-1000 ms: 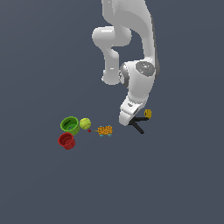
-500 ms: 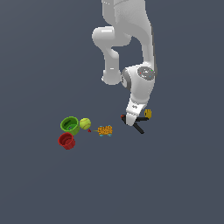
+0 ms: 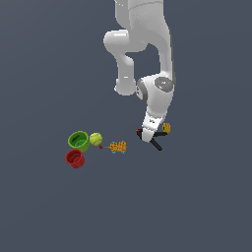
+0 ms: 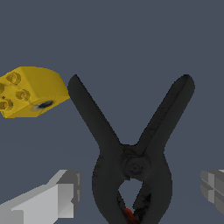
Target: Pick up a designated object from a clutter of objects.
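Now the gripper (image 4: pixel 135 192) has come lower, straddling the black clamp (image 4: pixel 131 162).

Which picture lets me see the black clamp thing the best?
The wrist view. There the black clamp fills the picture: both long handles spreading apart, the pivot, and a bit of red at the jaw end, with a gripper finger on each side. In the exterior view the black clamp is tiny and partly hidden under the arm.
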You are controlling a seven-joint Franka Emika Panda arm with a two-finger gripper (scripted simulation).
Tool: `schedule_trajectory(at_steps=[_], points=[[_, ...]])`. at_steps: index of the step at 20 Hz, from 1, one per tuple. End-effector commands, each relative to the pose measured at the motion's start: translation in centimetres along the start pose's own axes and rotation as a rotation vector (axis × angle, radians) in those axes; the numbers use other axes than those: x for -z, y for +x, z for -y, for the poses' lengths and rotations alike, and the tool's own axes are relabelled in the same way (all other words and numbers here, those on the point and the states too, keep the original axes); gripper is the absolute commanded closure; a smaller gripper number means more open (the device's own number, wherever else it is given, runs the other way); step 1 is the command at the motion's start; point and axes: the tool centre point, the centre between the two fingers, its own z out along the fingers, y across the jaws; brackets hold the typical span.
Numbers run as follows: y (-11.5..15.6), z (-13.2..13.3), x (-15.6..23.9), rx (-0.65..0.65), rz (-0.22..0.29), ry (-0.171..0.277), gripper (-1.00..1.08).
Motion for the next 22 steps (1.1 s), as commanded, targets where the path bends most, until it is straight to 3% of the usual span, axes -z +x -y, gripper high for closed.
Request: schedule_trajectory(at_steps=[1, 13, 14, 22], points=[[0.0, 0.1, -0.7, 0.001, 0.000, 0.001, -0.92], [0.0, 0.2, -4.1, 0.006, 0.000, 0.000, -0.92], [0.0, 0.2, -4.1, 0.006, 0.000, 0.000, 1.08], [0.0, 0.2, -4.1, 0.006, 0.000, 0.000, 1.08]])
